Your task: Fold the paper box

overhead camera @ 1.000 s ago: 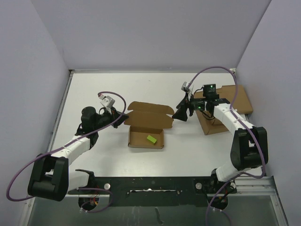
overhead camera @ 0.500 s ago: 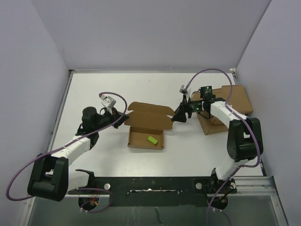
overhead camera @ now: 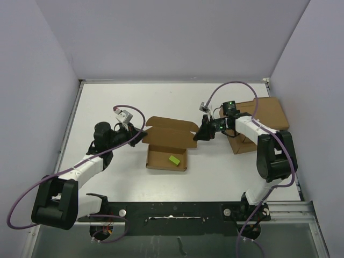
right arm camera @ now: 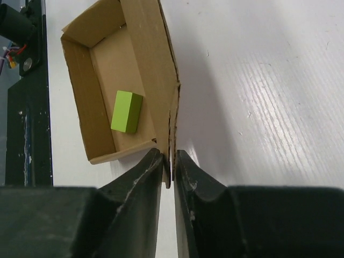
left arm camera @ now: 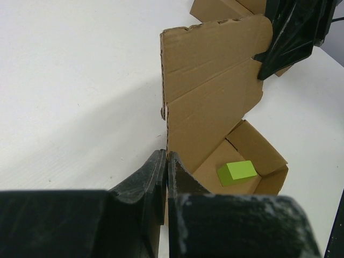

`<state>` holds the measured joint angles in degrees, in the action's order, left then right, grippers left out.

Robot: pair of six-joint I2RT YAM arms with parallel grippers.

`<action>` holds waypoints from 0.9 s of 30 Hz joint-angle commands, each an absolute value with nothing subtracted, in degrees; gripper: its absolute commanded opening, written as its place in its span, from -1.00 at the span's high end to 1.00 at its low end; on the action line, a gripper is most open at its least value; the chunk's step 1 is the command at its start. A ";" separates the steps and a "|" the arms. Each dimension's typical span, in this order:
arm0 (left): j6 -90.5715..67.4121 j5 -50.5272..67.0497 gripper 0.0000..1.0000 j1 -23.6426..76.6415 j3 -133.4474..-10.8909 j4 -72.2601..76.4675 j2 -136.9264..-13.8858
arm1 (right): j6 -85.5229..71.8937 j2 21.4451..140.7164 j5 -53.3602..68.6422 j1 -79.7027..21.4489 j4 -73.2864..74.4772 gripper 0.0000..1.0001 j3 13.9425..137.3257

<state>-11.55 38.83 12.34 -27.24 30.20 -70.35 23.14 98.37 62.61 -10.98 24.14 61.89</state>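
Note:
The paper box [overhead camera: 167,157] is an open brown cardboard tray at the table's middle, its lid flap [overhead camera: 171,131] standing up at the back. A green block [overhead camera: 173,159] lies inside it, also showing in the wrist views [left arm camera: 237,172] [right arm camera: 127,111]. My left gripper [overhead camera: 141,134] [left arm camera: 167,161] is shut on the lid flap's left edge [left arm camera: 209,102]. My right gripper [overhead camera: 196,134] [right arm camera: 169,161] is closing on the flap's right edge [right arm camera: 173,113], the thin cardboard between its fingers.
A larger flat brown cardboard slab [overhead camera: 269,114] lies at the right, under and behind my right arm. White table surrounds the box, and purple walls rise at the back and sides. The black base rail [overhead camera: 172,210] runs along the near edge.
My right gripper has moved left to the lid flap's right edge and is closing on it. The left arm and the box have stayed put.

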 commanded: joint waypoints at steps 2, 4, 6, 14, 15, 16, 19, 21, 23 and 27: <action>-11.20 39.03 1.00 12.64 -28.17 31.49 -68.91 | 26.15 98.01 64.64 -11.70 26.03 0.79 64.31; -11.40 39.63 0.93 12.59 -28.38 31.04 -68.91 | 27.65 97.42 64.16 -11.65 27.38 0.88 64.93; -11.51 41.34 0.72 12.48 -28.79 30.18 -68.65 | 29.48 96.66 63.46 -11.55 28.85 0.95 65.48; -4.87 42.09 -0.22 11.76 -33.71 13.96 -63.27 | 33.73 94.27 62.25 -10.86 32.40 1.00 66.89; -3.83 41.10 -0.36 11.40 -34.34 11.71 -61.88 | 34.17 94.16 62.15 -10.85 32.83 1.00 67.08; -3.19 39.91 -0.46 10.90 -34.89 9.80 -60.68 | 34.53 93.99 62.03 -10.88 33.11 1.00 67.26; -2.21 38.13 -0.75 9.07 -36.96 4.18 -57.63 | 35.45 93.55 61.42 -10.95 34.12 1.00 67.82; -1.48 40.04 -0.77 8.17 -37.85 2.30 -57.46 | 35.82 93.27 60.86 -10.97 34.55 1.00 68.25; -1.44 41.74 -0.77 8.09 -39.08 0.65 -59.17 | 36.13 93.02 60.40 -11.10 34.92 1.00 68.52; -1.51 42.56 -0.68 7.86 -43.62 -2.73 -65.33 | 37.14 92.83 58.76 -11.85 35.75 1.00 69.28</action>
